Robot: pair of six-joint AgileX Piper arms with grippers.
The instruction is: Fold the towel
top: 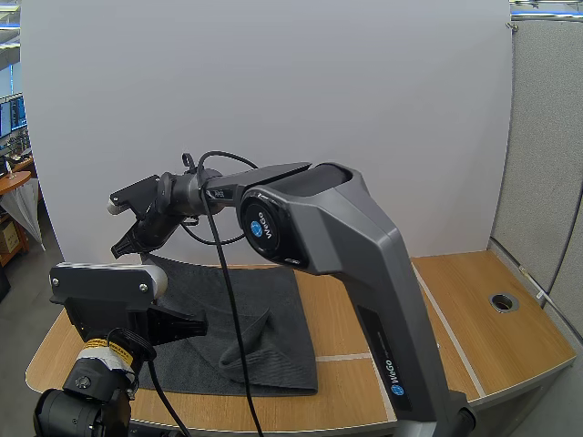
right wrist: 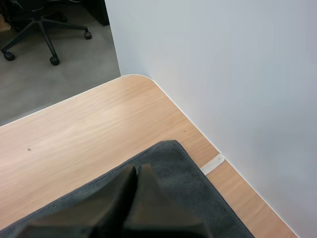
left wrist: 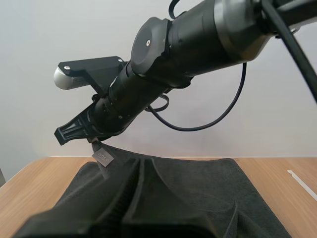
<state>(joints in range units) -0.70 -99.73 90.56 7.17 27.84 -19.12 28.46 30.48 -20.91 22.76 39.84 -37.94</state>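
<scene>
Since the right gripper (top: 123, 248) is pinching the towel (top: 278, 319) near its far corner, just off the table (top: 492, 309) at left of centre in the high view, fingers all but shut on cloth, the robot is probably needing to draw it slowly toward the left of the frame, keeping edges aligned.

place: office-type robot lab | evidence: castored office chair (right wrist: 37, 25) on grey floor (right wrist: 54, 89), beyond the wood-laminate surface (right wrist: 99, 124) corner ahead of the right end effector (right wrist: 135, 171) | monitors (top: 13, 114) far to its left | grey partition (top: 547, 137) well to its right | cable grommet (top: 503, 301) set in the surface
</scene>
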